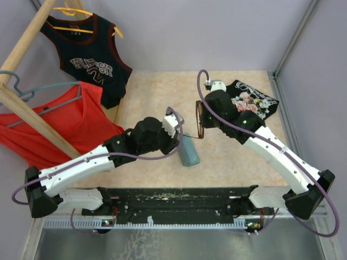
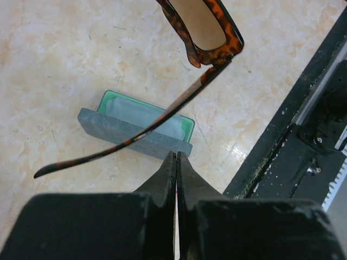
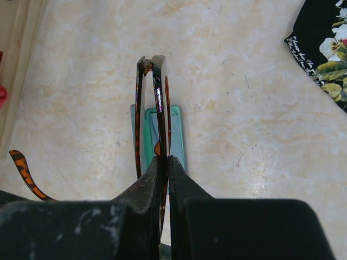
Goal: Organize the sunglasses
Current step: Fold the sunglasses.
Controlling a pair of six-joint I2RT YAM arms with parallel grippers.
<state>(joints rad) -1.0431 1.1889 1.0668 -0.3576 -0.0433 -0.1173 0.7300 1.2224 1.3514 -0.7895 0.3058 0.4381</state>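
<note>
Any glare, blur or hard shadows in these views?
Top view: even light, sharp, soft shadows only. Left wrist view: left hand dark and blurred up close, sunglasses sharp, slight sheen on the table. Right wrist view: right hand near black, small glint on the sunglasses' frame.

One pair of brown tortoiseshell thin-framed sunglasses [image 2: 203, 32]. One grey-blue oblong case with green lining [image 1: 188, 153]. Three garments: one dark navy sleeveless jersey [image 1: 92, 62], one red sleeveless top [image 1: 81, 122], one black floral-print top [image 1: 255, 102]. Two hangers: one yellow hanger [image 1: 69, 11], one grey hanger [image 1: 49, 86]. Two white-and-black robot arms: left arm [image 1: 81, 162], right arm [image 1: 274, 149].
</note>
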